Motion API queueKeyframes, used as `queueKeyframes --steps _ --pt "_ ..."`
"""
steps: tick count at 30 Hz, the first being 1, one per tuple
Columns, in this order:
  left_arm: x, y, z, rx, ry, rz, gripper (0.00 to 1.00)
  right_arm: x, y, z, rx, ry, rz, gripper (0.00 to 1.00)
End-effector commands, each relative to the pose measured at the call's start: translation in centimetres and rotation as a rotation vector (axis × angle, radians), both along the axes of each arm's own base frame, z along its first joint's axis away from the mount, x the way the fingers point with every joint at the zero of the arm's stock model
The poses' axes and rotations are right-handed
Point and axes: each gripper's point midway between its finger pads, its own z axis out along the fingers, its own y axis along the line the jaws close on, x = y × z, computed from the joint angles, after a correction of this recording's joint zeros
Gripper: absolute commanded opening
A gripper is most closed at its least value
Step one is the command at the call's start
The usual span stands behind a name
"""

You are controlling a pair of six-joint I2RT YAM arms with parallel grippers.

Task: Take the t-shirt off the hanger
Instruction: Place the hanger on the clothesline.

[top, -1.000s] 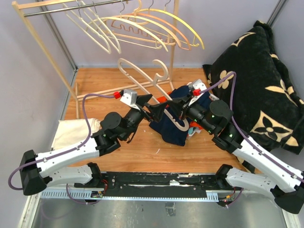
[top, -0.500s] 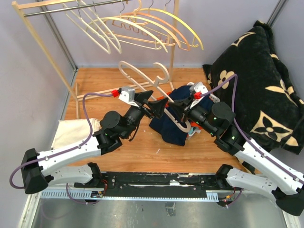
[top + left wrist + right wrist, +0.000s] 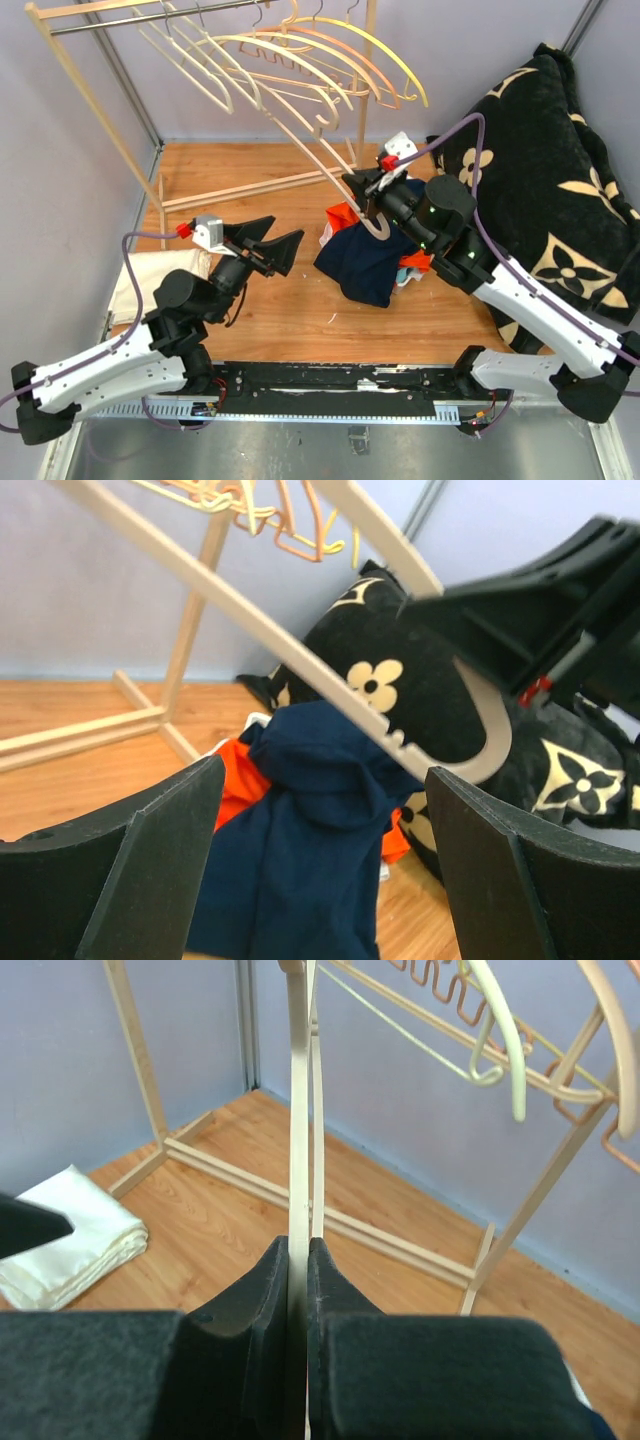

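Observation:
The navy t-shirt (image 3: pixel 365 265) lies in a heap on the wooden table, off the hanger; the left wrist view shows it (image 3: pixel 310 850) crumpled below the hanger. The bare cream hanger (image 3: pixel 310 150) is held tilted in the air above the shirt, one end (image 3: pixel 378 228) hanging low. My right gripper (image 3: pixel 360 192) is shut on the hanger (image 3: pixel 298 1110) near its low end. My left gripper (image 3: pixel 265 245) stands open and empty to the left of the shirt, its fingers (image 3: pixel 130 880) well apart and touching nothing.
A wooden rack (image 3: pixel 100 110) at the back carries several hangers (image 3: pixel 300 50). An orange garment (image 3: pixel 342 215) lies under the shirt. A black flowered blanket (image 3: pixel 540 150) fills the right side. A folded cream cloth (image 3: pixel 150 275) lies at the left.
My right gripper has lifted the hanger up and back, away from the shirt, which stays on the table. My left gripper has drawn back to the left, still open.

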Motion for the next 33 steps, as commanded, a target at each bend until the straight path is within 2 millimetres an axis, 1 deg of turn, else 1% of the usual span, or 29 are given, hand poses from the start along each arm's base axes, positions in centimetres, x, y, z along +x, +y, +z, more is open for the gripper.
queueKeyframes --steps 1,4,7,14,18,21,25,33 --pt "-0.5 2.5 -2.8 0.033 0.071 0.049 0.86 1.0 1.1 4.6 0.059 -0.106 0.017 0.01" --pt "-0.9 3.6 -3.1 0.038 0.081 0.061 0.86 2.3 2.2 5.7 0.077 -0.117 0.028 0.01" --pt "-1.2 4.1 -3.5 0.042 0.093 0.062 0.86 3.3 2.9 6.9 0.098 -0.131 0.036 0.01" --pt "-1.6 4.0 -5.0 0.041 0.129 0.034 0.85 5.9 4.0 9.1 0.141 -0.152 0.038 0.01" --pt "-1.7 4.0 -5.3 0.039 0.134 0.029 0.85 7.1 4.8 10.4 0.166 -0.168 0.044 0.01" --pt "-1.7 4.1 -5.3 0.043 0.134 0.033 0.85 8.1 5.7 10.7 0.171 -0.168 0.051 0.01" --pt "-1.8 4.5 -5.3 0.041 0.132 0.04 0.85 9.7 7.1 10.4 0.171 -0.159 0.058 0.01" --pt "-2.0 5.4 -5.3 0.033 0.131 0.06 0.85 12.0 9.7 10.5 0.187 -0.185 0.08 0.01"
